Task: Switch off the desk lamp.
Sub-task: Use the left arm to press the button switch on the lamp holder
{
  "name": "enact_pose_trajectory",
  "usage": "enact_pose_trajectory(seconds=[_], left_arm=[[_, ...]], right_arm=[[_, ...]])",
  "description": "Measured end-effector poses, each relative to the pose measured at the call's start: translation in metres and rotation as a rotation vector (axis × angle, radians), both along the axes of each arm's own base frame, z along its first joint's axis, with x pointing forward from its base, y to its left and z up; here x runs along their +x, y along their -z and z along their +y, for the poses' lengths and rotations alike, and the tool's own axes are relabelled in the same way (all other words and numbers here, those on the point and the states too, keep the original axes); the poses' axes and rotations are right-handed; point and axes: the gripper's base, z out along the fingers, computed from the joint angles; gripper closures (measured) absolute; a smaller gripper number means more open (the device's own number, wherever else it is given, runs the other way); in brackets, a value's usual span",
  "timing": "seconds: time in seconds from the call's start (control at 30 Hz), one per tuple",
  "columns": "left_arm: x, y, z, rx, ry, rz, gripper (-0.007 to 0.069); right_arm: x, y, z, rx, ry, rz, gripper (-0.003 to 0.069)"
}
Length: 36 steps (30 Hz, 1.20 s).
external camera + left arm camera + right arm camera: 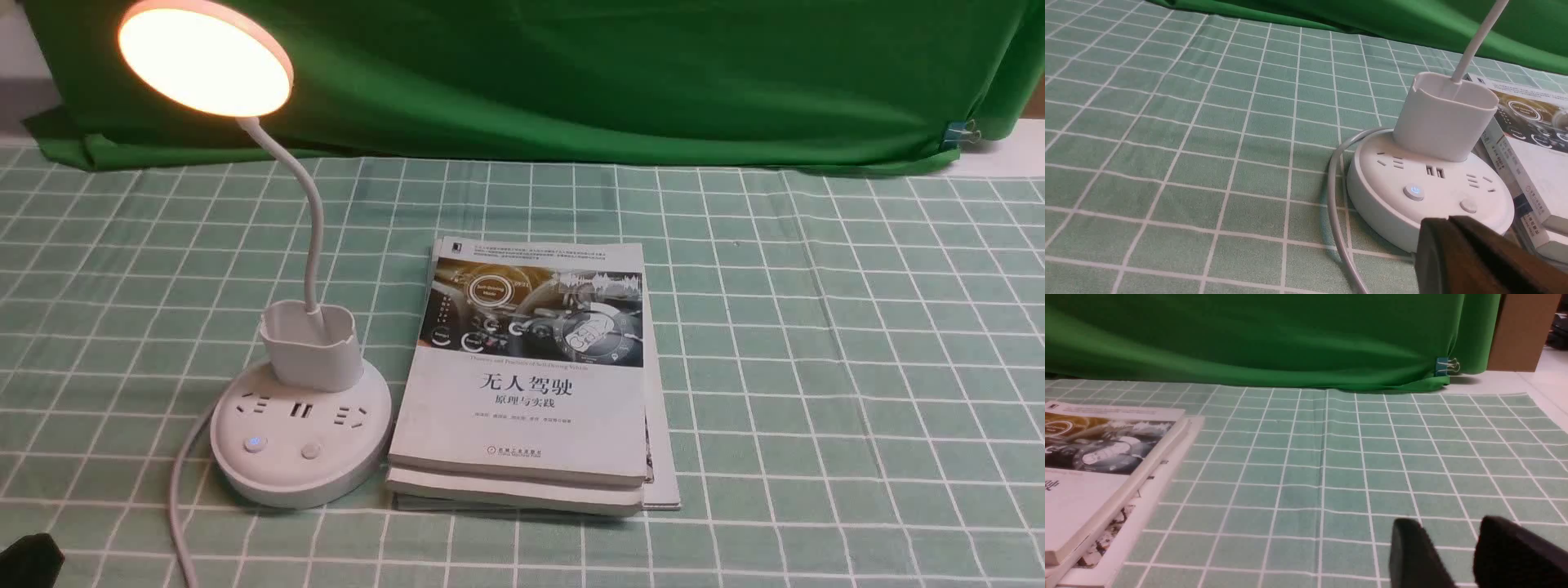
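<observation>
Lamp [204,57] lit, one only, near-left on the table [816,367]. Round base [302,478] just left of the books [522,392], three stacked. Two buttons on base: lit button [1414,192], plain button [1468,205]. Left fingers [1453,253] pressed together, just short of base, buttons lying beyond; left arm nearer. Right fingers [1412,555] spread, well right.
</observation>
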Motion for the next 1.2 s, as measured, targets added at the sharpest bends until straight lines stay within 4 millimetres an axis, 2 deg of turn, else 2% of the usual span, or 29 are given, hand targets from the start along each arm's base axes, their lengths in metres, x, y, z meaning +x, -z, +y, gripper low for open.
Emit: enact_pose_trajectory(seconds=[0.57, 0.7, 0.77, 0.87, 1.03, 1.13, 1.2], left_arm=[[0.000, -0.001, 0.000, -0.012, -0.002, -0.008, 0.0624], [0.001, -0.007, -0.002, -0.189, -0.017, -0.068, 0.0624], [0.002, -0.015, -0.002, -0.453, -0.045, -0.147, 0.0624], [0.002, -0.021, 0.000, -0.621, -0.069, -0.203, 0.0624], [0.002, -0.025, 0.004, -0.656, -0.097, -0.267, 0.0624], [0.002, -0.029, -0.004, -0.622, -0.029, -0.153, 0.0624], [0.004, -0.043, -0.010, -0.577, 0.018, -0.060, 0.0624]], right_arm=[[0.000, 0.000, 0.000, 0.000, 0.000, 0.000, 0.0417], [0.000, 0.000, 0.000, 0.000, 0.000, 0.000, 0.0417], [0.000, 0.000, 0.000, 0.000, 0.000, 0.000, 0.0417], [0.000, 0.000, 0.000, 0.000, 0.000, 0.000, 0.0417], [0.000, 0.000, 0.000, 0.000, 0.000, 0.000, 0.0417], [0.000, 0.000, 0.000, 0.000, 0.000, 0.000, 0.0417], [0.000, 0.000, 0.000, 0.000, 0.000, 0.000, 0.0417]])
